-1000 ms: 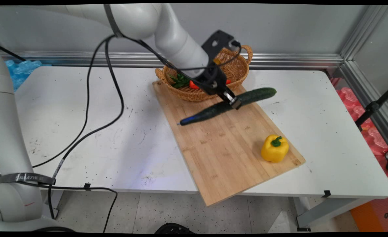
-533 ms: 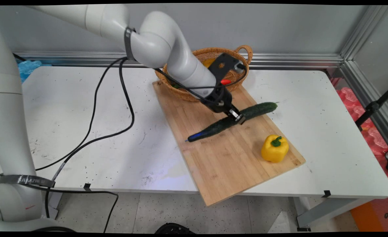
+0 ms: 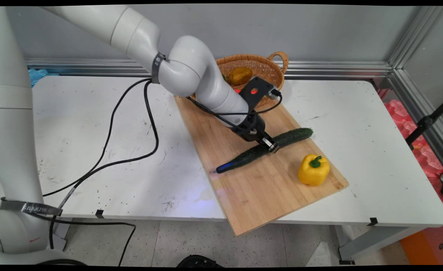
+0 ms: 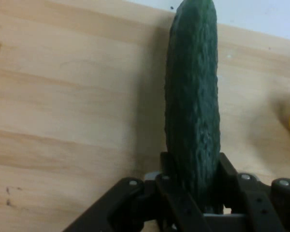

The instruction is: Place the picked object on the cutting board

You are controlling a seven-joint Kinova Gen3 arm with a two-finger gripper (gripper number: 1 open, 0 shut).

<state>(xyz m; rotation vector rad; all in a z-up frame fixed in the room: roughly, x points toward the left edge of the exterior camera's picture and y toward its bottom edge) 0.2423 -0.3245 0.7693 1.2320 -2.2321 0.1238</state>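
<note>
From the main view, you are looking at the gripper [image 3: 271, 145] clamping a long dark cucumber [image 3: 265, 149] near its middle, which is likely why it is lying level rather than drooping at either end. The cucumber is stretching diagonally over the wooden cutting board [image 3: 251, 188], its blunt end pointing far and right toward the board's right edge, its thinner tip pointing near and left. Whether it is resting on the wood or hanging just above it, you cannot tell from here. A yellow bell pepper [image 3: 313, 170] is standing on the board's near right part, near the cucumber but apart from it. At the board's far end, a wicker basket [image 3: 272, 64] is sitting on the wood, holding a yellowish item and something red, partly hidden behind the arm.

From the hand view, you are getting what the main view is hiding: the fingers [image 4: 170, 170] are pressing against both flanks of the cucumber [image 4: 192, 106], closed to its width, with the vegetable running straight out from between them across the board [image 4: 63, 96]. The basket is not showing here, and only a yellow sliver at the right edge is hinting at the pepper.
</note>
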